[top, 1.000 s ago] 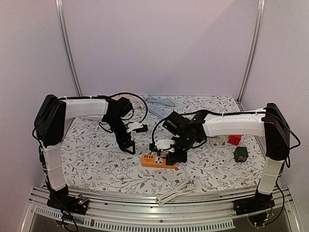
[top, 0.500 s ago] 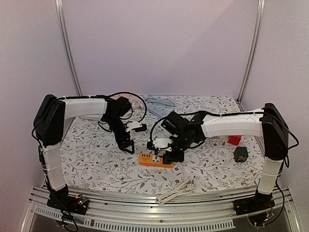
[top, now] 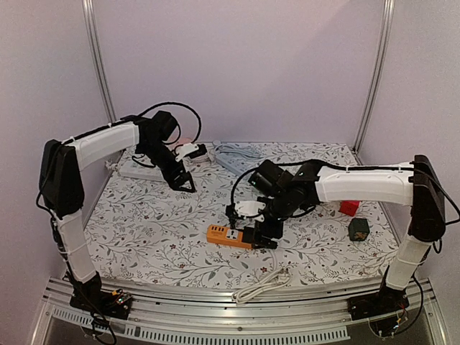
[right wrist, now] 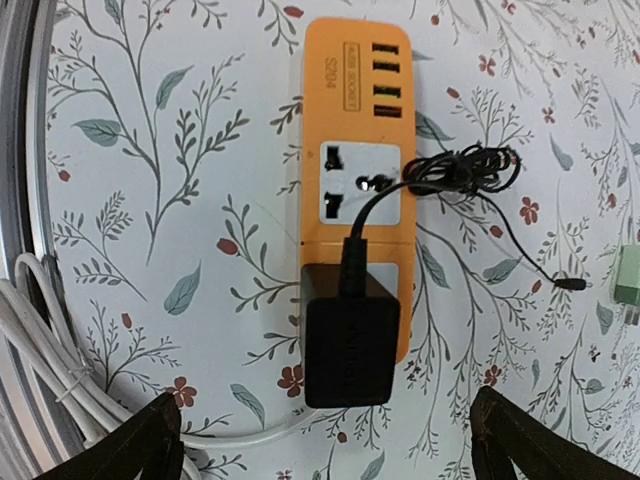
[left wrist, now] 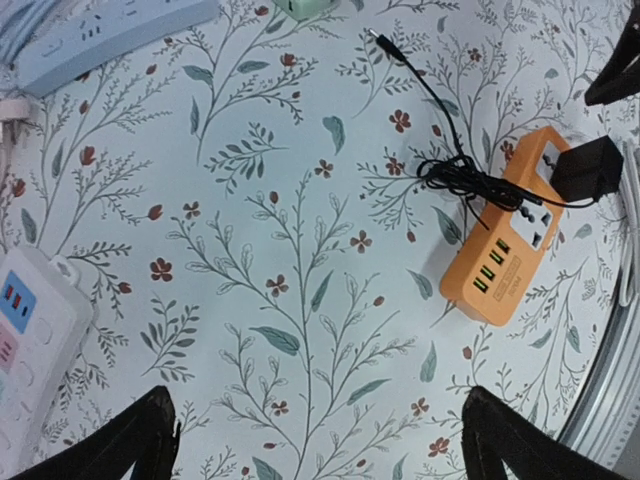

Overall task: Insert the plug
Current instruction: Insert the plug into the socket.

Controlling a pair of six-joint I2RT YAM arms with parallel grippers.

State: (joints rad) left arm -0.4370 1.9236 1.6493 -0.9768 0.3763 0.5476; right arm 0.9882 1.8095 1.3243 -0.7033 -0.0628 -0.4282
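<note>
**Right fingers** [right wrist: 135, 450]: spread wide and holding nothing. The two black tips show at the lower corners of the right wrist view, one on each side of the plug, and neither touches it.

**Plug** [right wrist: 348, 350]: black block adapter sitting on the end socket of the orange power strip [right wrist: 350, 120] and covering that end. It looks seated, though its prongs are hidden. Its thin black cable [right wrist: 462, 170] rises from the top edge, crosses the middle socket and bunches in a loose tangle at the strip's side. The free tip trails off onto the bench [right wrist: 150, 150].

**Orange power strip, other features:** one universal socket left uncovered, and a row of four USB ports at the end away from the plug. The strip lies flat near the middle of the bench in front of the right arm.

**Left fingers** [left wrist: 130, 440]: spread wide with nothing between them, hanging above bare patterned cloth. In the top view they are left of centre, toward the back of the bench, well apart from the orange strip.

**Surrounding items:**
- White power strip [left wrist: 30, 340], beside the left fingers.
- Pale blue power strip [left wrist: 110, 25], farther back.
- Coiled white cord [top: 262, 284], at the near edge of the bench.
- Red block [top: 350, 208] and dark green cube [top: 358, 228], near each other at the right side.
</note>
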